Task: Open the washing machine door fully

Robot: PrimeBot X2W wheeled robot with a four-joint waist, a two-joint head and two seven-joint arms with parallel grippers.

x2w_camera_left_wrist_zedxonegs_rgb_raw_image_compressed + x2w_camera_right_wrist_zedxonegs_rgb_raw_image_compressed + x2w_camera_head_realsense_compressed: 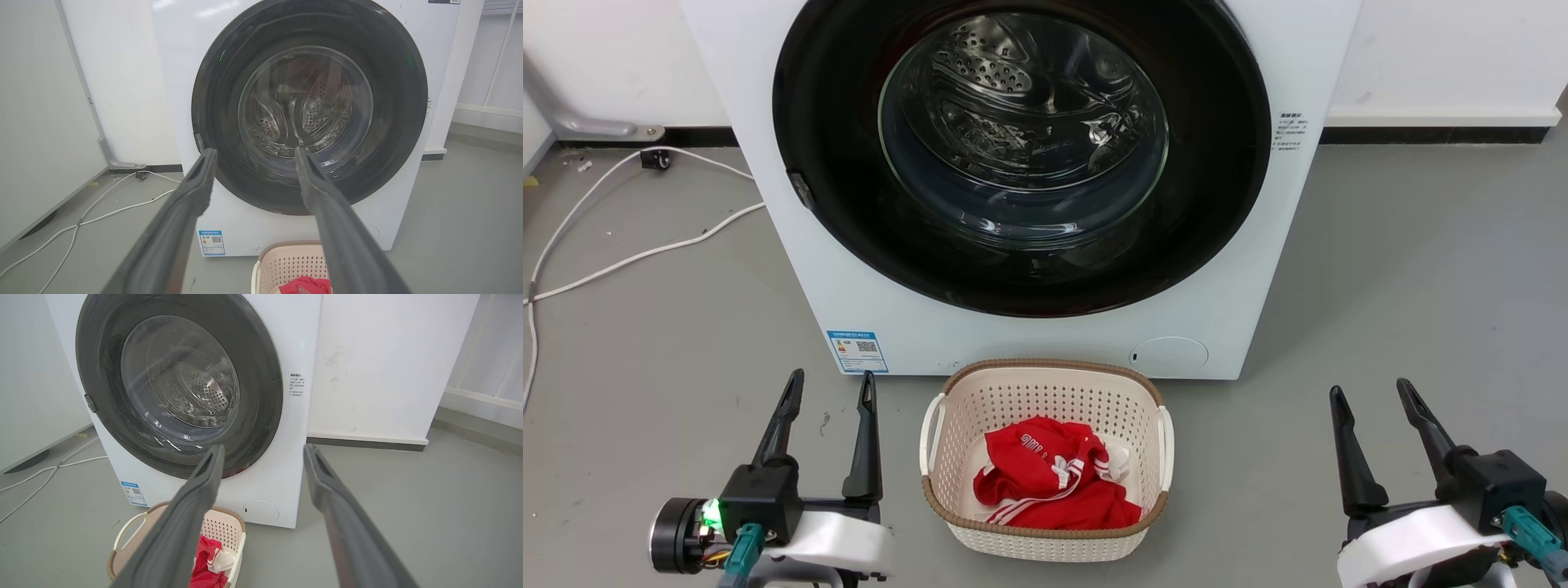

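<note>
Grey floor (pixel 1421 286) and white wall (pixel 1421 49) frame the washing machine (pixel 1029 339) straight ahead; the washing machine door (pixel 1021 139) sits shut, flush in the front panel; a beige basket (pixel 1054 365) holding a red garment (pixel 1049 478) stands just before it. The left hand (pixel 832 377) and right hand (pixel 1370 389) hover low, fingers spread and empty, well apart from the machine. The door looks rigid, heavy and glossy, likely slippery; the glass is no place to press; the small tab (pixel 801 189) on its left rim seems the best hold, with the hinge probably opposite.

washing machine door (pixel 1023 155) top cut off, blue label (pixel 857 351) text illegible
</note>
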